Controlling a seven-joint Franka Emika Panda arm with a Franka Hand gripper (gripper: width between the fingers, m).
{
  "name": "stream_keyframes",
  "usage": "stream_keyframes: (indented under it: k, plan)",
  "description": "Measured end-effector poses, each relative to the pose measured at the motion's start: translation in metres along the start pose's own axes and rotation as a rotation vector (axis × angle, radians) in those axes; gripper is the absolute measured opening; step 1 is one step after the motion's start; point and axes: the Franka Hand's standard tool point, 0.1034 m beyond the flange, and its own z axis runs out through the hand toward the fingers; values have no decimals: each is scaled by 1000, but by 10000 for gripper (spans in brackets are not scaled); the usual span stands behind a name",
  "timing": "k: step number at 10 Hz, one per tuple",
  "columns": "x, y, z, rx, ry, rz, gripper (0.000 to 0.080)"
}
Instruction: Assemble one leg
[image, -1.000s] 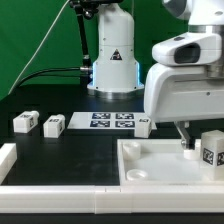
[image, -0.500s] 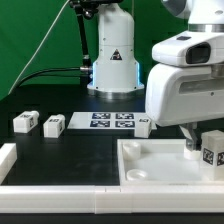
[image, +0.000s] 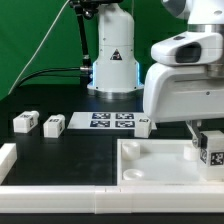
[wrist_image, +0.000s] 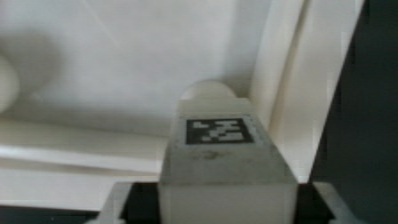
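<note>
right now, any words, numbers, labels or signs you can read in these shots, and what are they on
No words or numbers can be read in either view.
Black triangular warning sign, symbol too small to read: on the white robot base.
Black-and-white square tags, patterns and not text: on the leg in the gripper, on the marker board, and on the loose legs on the table.

Robotics lab: green backdrop (image: 40, 35), marker board (image: 112, 122), black table (image: 70, 150).
</note>
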Motion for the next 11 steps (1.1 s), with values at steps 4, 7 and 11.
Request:
stream_keyframes:
  k: [4, 7, 11]
  plan:
    - [-2, -1, 1, 19, 0, 577, 291]
    - [-3, -3, 1, 27, -13, 1033, 291]
    - [-3, -3, 1, 29, -14, 1109, 339]
